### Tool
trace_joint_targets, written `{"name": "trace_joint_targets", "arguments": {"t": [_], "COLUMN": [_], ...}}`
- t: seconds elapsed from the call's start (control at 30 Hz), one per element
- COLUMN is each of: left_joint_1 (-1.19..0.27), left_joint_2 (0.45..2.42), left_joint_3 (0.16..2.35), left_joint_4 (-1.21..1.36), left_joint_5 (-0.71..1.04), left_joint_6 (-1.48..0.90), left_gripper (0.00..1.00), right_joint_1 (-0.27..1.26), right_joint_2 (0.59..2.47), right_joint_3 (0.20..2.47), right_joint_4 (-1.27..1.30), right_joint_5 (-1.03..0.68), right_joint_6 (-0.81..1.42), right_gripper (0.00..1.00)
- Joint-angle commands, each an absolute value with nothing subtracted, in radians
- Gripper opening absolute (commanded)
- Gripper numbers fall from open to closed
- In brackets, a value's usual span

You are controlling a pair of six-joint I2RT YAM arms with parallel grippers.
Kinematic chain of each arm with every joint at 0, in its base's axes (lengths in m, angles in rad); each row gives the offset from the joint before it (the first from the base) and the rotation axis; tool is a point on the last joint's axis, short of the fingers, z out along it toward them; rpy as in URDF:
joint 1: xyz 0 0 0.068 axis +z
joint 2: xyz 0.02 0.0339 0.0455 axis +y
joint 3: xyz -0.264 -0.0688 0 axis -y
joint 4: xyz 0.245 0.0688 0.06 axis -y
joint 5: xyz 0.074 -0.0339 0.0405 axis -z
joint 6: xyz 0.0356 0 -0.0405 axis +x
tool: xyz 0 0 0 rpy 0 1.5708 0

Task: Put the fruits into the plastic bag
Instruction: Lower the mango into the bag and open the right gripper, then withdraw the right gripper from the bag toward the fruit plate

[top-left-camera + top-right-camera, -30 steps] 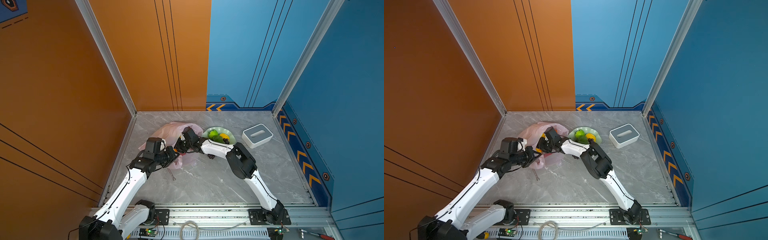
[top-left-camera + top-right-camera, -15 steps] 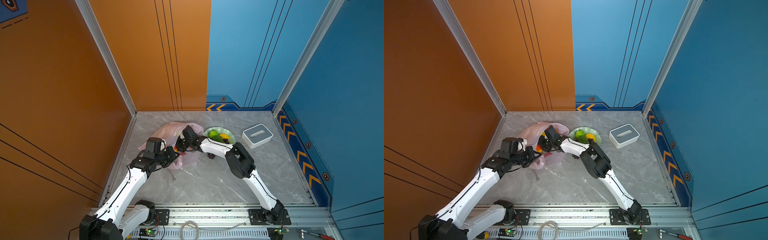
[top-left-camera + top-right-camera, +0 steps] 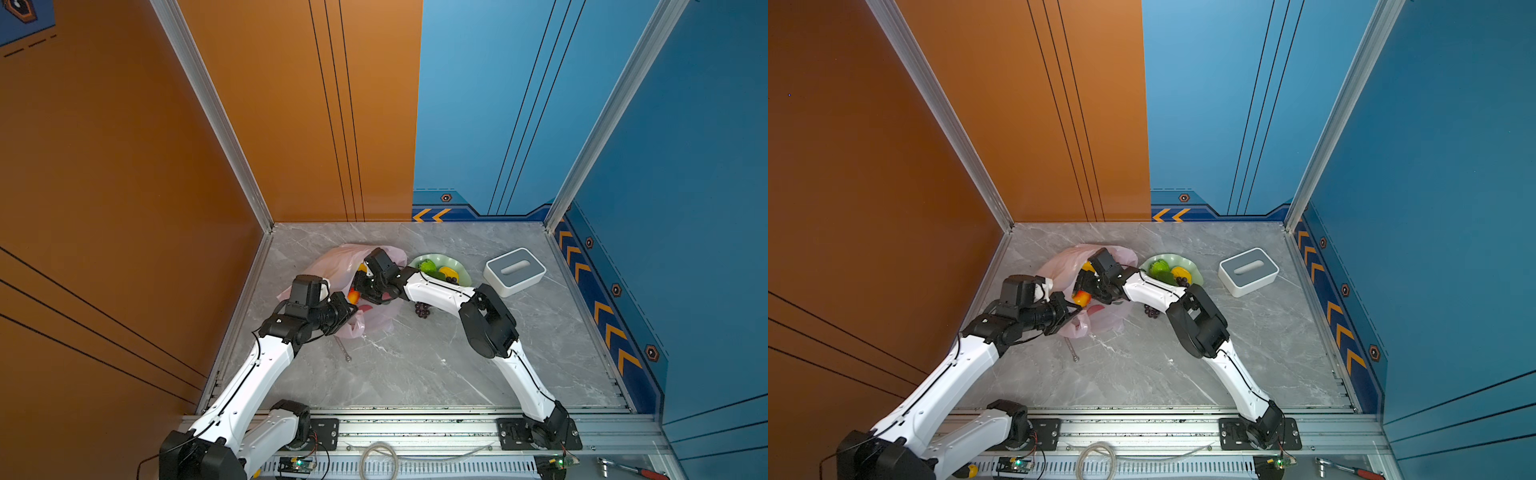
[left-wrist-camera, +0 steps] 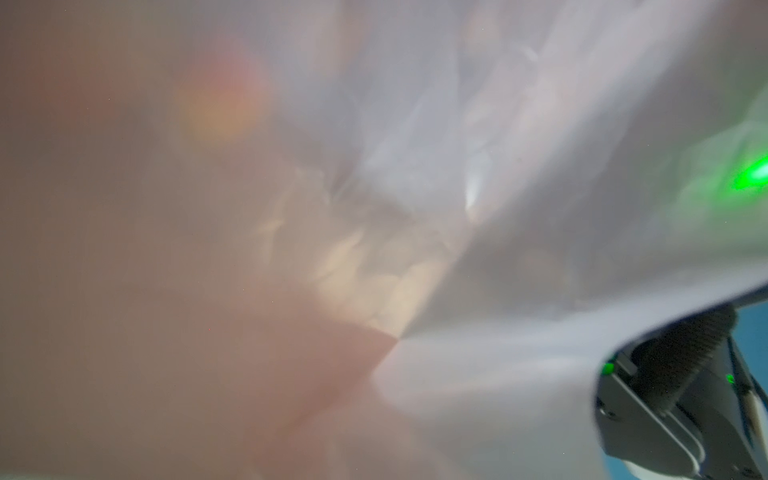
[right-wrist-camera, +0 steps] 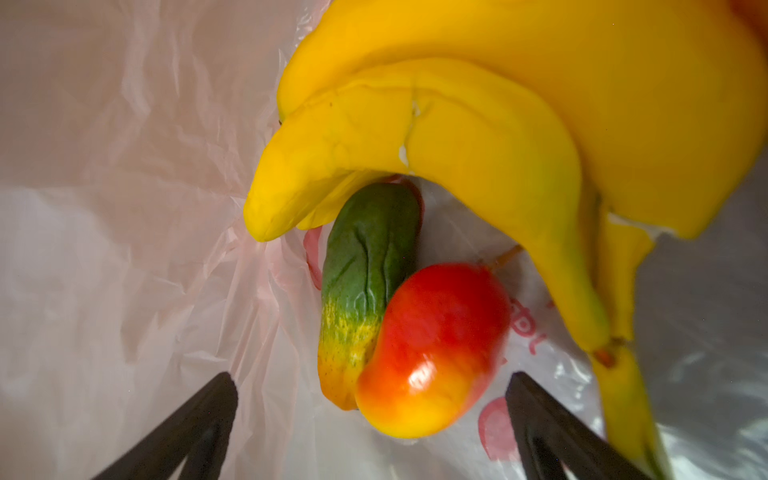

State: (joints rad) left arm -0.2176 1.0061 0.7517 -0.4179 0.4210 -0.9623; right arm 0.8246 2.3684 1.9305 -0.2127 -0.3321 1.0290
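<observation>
Marble tabletop (image 3: 415, 365): mango (image 5: 432, 353) before right pincer (image 5: 370, 376) (spread).

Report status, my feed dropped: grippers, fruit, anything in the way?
Left gripper shut on plastic bag rim. Right gripper open inside bag, mango loose beside banana bunch. Grapes on table, more fruit in green dish. Nothing seen blocking.

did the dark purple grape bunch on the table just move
No: the dark purple grape bunch keeps its spot near the pale green dish.
</observation>
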Motion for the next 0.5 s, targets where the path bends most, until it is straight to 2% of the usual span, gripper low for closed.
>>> {"name": "trace_joint_targets", "arguments": {"t": [0.0, 0.33, 0.47], "left_joint_1": [-0.205, -0.183, -0.175], "left_joint_2": [1.004, 1.006, 1.0], "left_joint_3": [0.752, 0.763, 0.759], "left_joint_4": [-0.419, -0.411, -0.411], "left_joint_5": [0.439, 0.458, 0.465], "left_joint_6": [-0.959, -0.956, -0.954], "left_gripper": [0.0, 0.0, 0.0], "right_joint_1": [0.822, 0.826, 0.835], "right_joint_2": [2.299, 2.232, 2.175], "right_joint_3": [1.931, 1.928, 1.904], "right_joint_4": [-0.316, -0.428, -0.526], "right_joint_5": [-0.249, -0.234, -0.162], "right_joint_6": [0.965, 0.91, 0.852], "right_gripper": [1.0, 1.0, 1.0]}}
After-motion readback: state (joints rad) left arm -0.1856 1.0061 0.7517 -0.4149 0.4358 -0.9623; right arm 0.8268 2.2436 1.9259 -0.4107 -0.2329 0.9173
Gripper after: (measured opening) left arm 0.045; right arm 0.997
